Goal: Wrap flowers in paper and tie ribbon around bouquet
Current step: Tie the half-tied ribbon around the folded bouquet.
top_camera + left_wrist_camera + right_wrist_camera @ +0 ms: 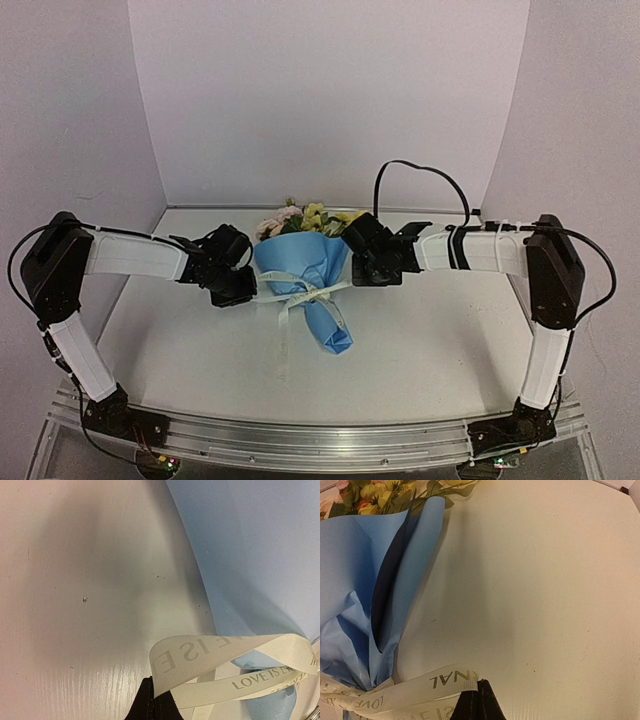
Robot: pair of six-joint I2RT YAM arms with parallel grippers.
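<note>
Lab booth: white walls [330, 90], table [420, 350]

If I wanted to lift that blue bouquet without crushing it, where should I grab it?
Probably at the narrow waist, where the ribbon cinches the bouquet. It lies flat on the table with its blossoms at the far end, so come straight down from above, fingers either side of that waist. The wide rim is loose and would likely crumple.
</note>
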